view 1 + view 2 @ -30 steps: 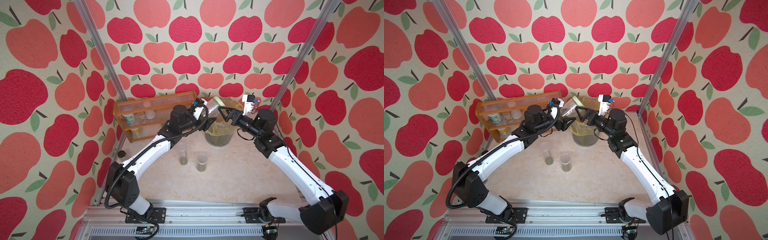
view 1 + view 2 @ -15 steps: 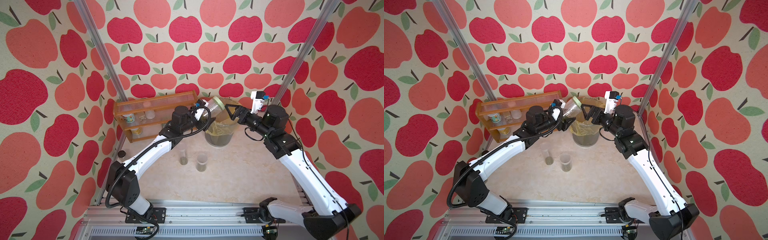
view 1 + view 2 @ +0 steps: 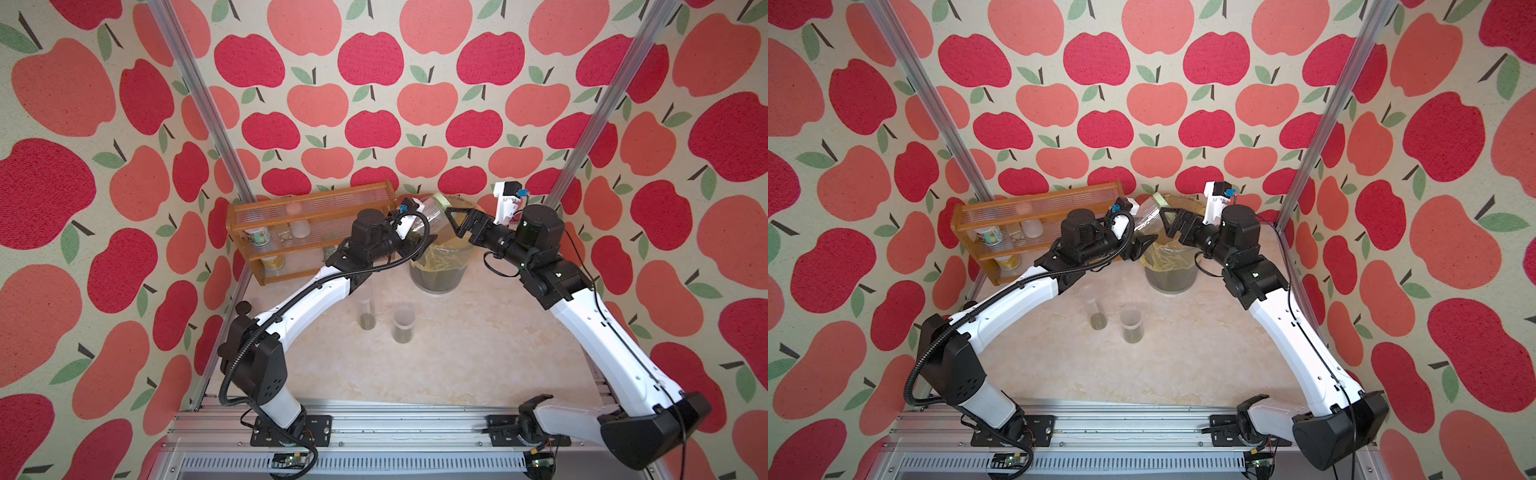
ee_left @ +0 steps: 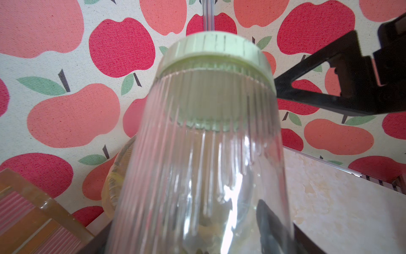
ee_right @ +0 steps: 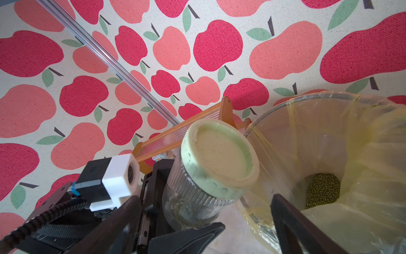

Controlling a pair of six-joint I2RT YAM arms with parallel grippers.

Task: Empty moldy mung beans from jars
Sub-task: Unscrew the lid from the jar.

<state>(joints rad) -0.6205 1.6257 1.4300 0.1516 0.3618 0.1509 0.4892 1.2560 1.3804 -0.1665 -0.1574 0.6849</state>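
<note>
The wide ribbed jar (image 3: 430,214) (image 3: 1147,212) (image 4: 204,165) with its pale green lid (image 5: 222,158) (image 4: 217,55) on hangs tilted beside the bin. My left gripper (image 3: 420,233) (image 3: 1142,239) (image 4: 186,237) is shut on its body. Mung beans (image 5: 186,212) lie in its lower end. My right gripper (image 3: 459,226) (image 3: 1173,226) (image 5: 203,199) is open, facing the lid, with one finger (image 4: 329,88) right beside the lid's rim. A tall narrow jar (image 3: 366,307) (image 3: 1094,307) and a shorter jar (image 3: 403,324) (image 3: 1131,324) stand on the table with beans at the bottom.
A clear bin (image 3: 436,282) (image 3: 1171,280) (image 5: 285,105) lined with a yellow bag stands at the back, a heap of beans (image 5: 323,189) inside. An orange shelf rack (image 3: 307,216) (image 3: 1034,212) with cans is at the back left. Apple-print walls close in all around.
My right gripper drew back to the right from the lid, then came part of the way back, its jaws a little narrower. The left gripper still holds the tilted jar in the same place.
</note>
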